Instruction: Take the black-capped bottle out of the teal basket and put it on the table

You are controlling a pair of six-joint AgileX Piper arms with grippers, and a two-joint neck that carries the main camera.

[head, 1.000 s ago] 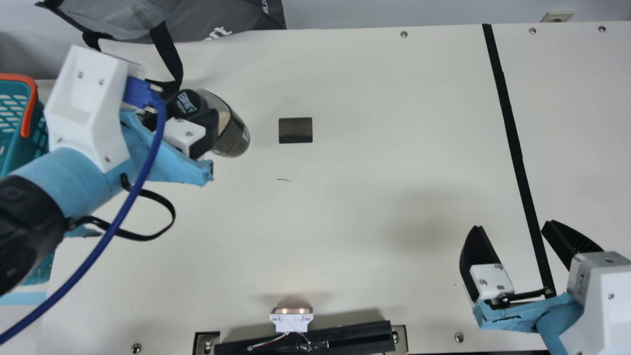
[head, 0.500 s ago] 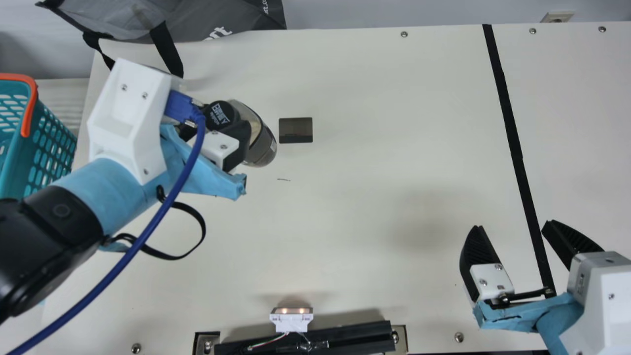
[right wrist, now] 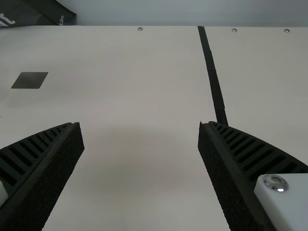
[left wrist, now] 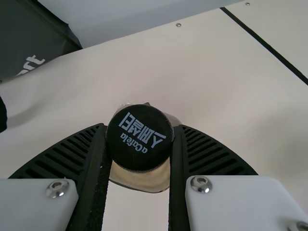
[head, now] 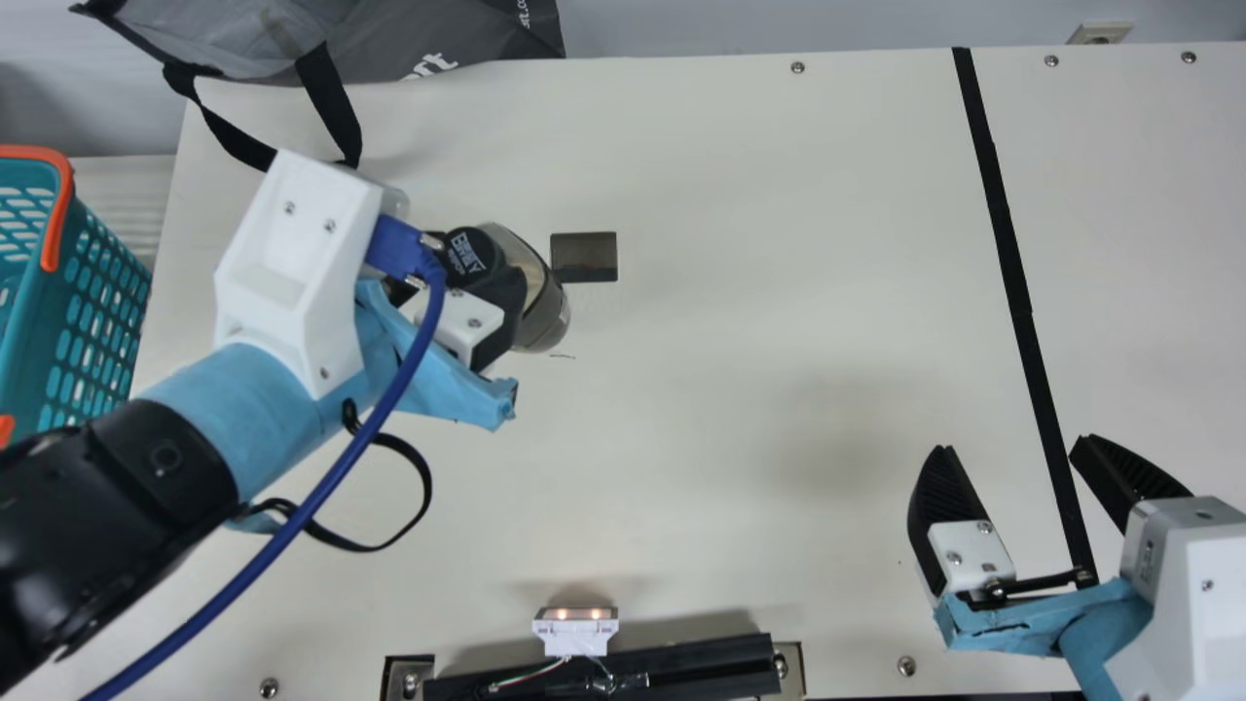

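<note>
The left end effector is clamped on the black cap of the bottle, which is out of the teal basket and over the table; whether its base touches the surface, I cannot tell. The right end effector has its ribbed fingers wide apart, with nothing between them

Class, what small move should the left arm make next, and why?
Probably lower the clear, black-capped bottle until its base meets the cream table: the left black ribbed pincer is shut on its cap, outside the teal perforated basket. Whether it touches, I cannot tell.
</note>
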